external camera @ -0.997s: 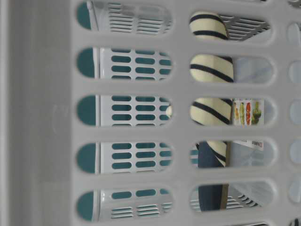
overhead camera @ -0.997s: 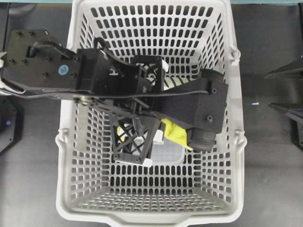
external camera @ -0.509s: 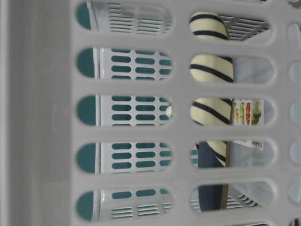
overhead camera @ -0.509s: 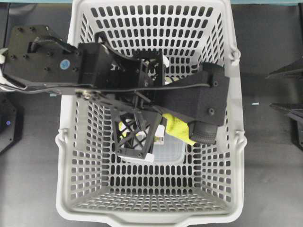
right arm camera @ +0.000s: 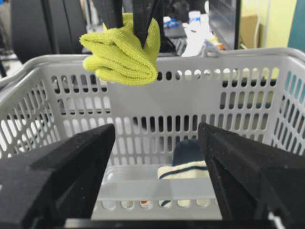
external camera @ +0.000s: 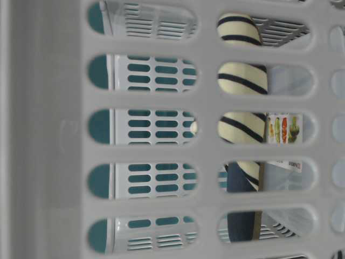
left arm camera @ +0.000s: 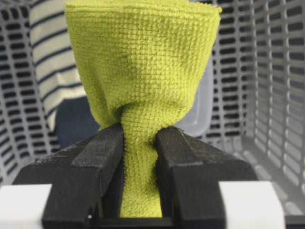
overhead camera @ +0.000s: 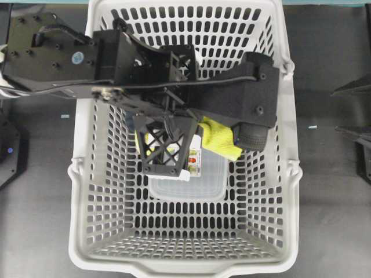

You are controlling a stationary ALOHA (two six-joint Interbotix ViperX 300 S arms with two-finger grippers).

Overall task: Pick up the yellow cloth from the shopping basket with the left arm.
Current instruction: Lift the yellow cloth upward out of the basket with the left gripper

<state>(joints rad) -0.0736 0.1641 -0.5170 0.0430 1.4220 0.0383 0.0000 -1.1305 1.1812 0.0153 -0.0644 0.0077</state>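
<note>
A dark table (overhead camera: 330, 220) is carrying the basket (overhead camera: 290, 191), which is sitting directly on it and filling the middle of the overhead view. A tiny pale scrap (overhead camera: 312, 127) is lying on the table right of the basket, and another (overhead camera: 65, 116) is lying just left of it.

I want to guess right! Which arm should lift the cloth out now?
Left. Its gripper is shut on the cloth, near the basket rim. The right gripper is open and empty.
</note>
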